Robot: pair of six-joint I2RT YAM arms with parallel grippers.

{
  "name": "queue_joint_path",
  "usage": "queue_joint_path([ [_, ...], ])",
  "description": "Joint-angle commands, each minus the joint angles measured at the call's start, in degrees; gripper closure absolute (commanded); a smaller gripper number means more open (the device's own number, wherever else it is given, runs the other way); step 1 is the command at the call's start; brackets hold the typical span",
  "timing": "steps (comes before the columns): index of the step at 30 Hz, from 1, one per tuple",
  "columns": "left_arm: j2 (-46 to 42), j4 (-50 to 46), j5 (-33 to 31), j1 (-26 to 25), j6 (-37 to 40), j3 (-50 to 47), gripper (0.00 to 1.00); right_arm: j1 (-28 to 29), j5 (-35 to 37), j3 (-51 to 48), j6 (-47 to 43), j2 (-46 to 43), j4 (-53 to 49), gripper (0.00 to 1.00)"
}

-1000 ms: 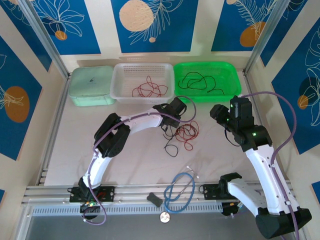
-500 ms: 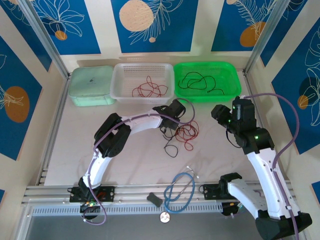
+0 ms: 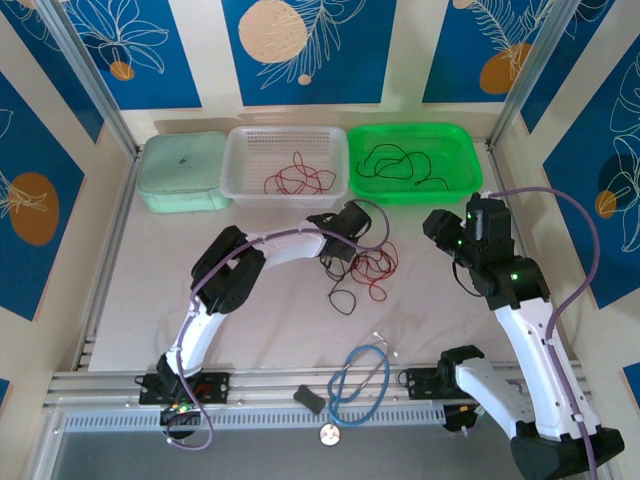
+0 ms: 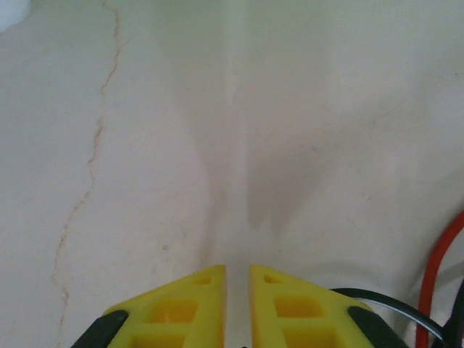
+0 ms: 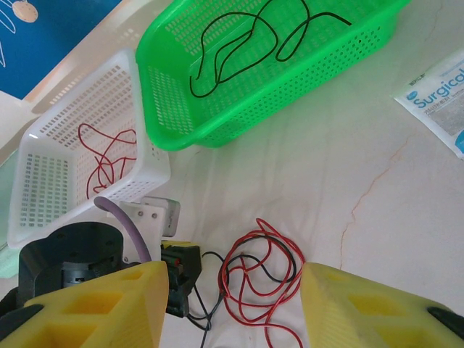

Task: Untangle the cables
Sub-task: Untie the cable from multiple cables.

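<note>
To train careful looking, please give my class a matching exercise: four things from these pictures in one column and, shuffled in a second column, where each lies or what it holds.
Column one
1. green basket
2. white basket
3. mint box
4. tangle of red and black wires

Column two
A. holds a red wire
B. lies loose on the table
C. holds a black wire
D. closed, at the left end of the back row

Pairs: 1-C, 2-A, 3-D, 4-B
</note>
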Motion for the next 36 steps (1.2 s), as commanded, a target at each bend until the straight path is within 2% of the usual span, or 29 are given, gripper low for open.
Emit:
queue_joint_path([
  [1, -0.79, -0.45, -2.67, 0.14, -0.12, -1.60, 0.89, -0.28, -0.56, -0.49, 0.59, -0.75, -0.87, 0.49],
  [8, -4.00, -0.52, -5.41, 0.14, 0.99, -2.42, 1.00, -0.31, -0.80, -0.49, 0.76, -0.93, -0.93, 0.49],
  [13, -8.40, -1.67, -6.21, 0.14, 2.03, -1.81, 1.00, -0.23, -1.92, -0.79, 0.85, -1.14, -0.78, 0.49],
  [25, -24.38, -10.40, -7.54, -0.01, 5.58, 3.09, 1.00, 0.64, -13.75, -6.81, 2.35, -1.07, 5.04, 0.49],
  [30, -29.37, -15.25, -6.20, -0.15, 7.94, 8.15, 1.00, 3.80, -15.25, -10.87, 6.21, -0.13, 8.48, 0.49],
  [36, -33.64, -19.05, -5.02, -0.50, 10.02, 11.98, 1.00, 10.59, -13.92, -16.15, 14.84, 4.23, 16.25, 0.49],
])
